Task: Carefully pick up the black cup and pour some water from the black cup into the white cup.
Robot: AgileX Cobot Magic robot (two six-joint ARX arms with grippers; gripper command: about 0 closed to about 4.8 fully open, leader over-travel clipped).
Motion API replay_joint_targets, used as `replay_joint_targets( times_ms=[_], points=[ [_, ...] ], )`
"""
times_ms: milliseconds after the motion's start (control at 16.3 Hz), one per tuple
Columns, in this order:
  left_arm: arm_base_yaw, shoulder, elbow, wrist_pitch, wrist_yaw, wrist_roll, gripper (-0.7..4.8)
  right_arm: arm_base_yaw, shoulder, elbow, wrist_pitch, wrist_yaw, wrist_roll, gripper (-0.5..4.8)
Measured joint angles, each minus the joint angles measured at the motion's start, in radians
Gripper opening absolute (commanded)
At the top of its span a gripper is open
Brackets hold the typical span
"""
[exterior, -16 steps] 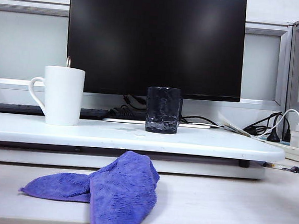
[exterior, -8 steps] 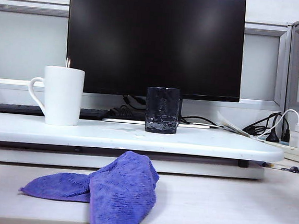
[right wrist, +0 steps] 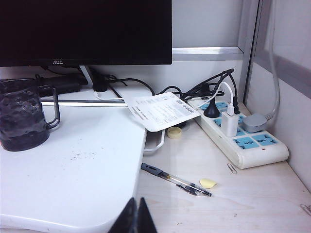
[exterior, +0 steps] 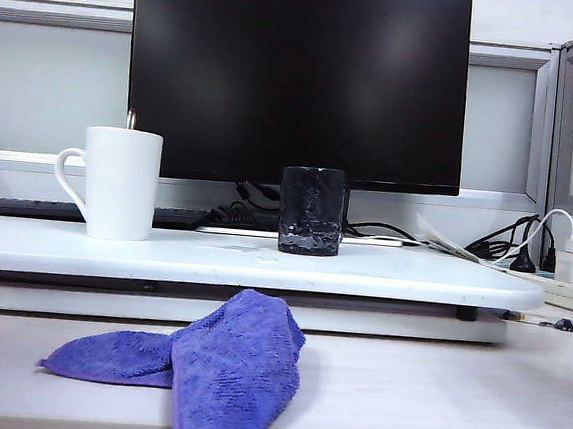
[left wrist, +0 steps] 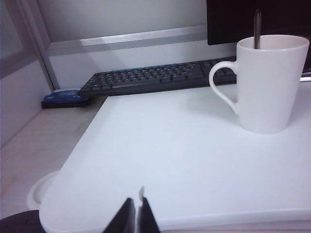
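The white board (exterior: 402, 273) (raised) bears the white cup (exterior: 121, 183) and black cup (exterior: 312, 211).

monitor (exterior: 298, 80) dark | purple cloth (exterior: 213, 364) front | keyboard (left wrist: 155, 77) | power strip (right wrist: 243, 133) | pen (right wrist: 175, 180)

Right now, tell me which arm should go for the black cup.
Right. The right pincer, shut, sits at the board's edge with the black cup near. The left pincer, also shut, faces the white cup instead.

Nothing has moved — the view merely shifted slightly.
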Motion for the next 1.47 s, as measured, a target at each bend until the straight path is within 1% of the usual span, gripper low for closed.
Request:
replay_joint_targets(
  times_ms=[368,491,552,675,798,859,982,1472],
  points=[
    [0.001,-0.008,-0.002,0.000,0.000,0.000,0.27,0.000,0.000,0.000,0.000,0.000,0.000,-0.05],
    [0.014,-0.034,-0.037,0.012,0.001,0.000,0.27,0.000,0.000,0.000,0.000,0.000,0.000,-0.05],
    [0.031,-0.034,-0.058,0.009,0.002,0.000,0.27,0.000,-0.005,0.000,-0.003,0.000,0.000,-0.05],
    [0.075,-0.034,-0.057,-0.076,0.001,0.000,0.27,0.004,-0.031,0.000,-0.010,0.000,0.000,-0.05],
    [0.120,-0.034,-0.056,-0.089,0.005,0.000,0.27,0.003,-0.077,0.000,-0.013,0.001,0.000,-0.05],
    [0.159,-0.034,-0.056,-0.089,0.004,0.000,0.27,0.000,-0.079,0.000,-0.021,0.000,0.000,-0.05],
    [0.208,-0.034,-0.056,-0.089,0.000,0.000,0.27,0.000,-0.079,0.000,-0.024,0.000,0.000,-0.05],
    [0.212,-0.034,-0.056,-0.089,0.001,0.000,0.27,-0.001,-0.079,0.000,-0.050,0.000,0.000,-0.05]
  ],
)
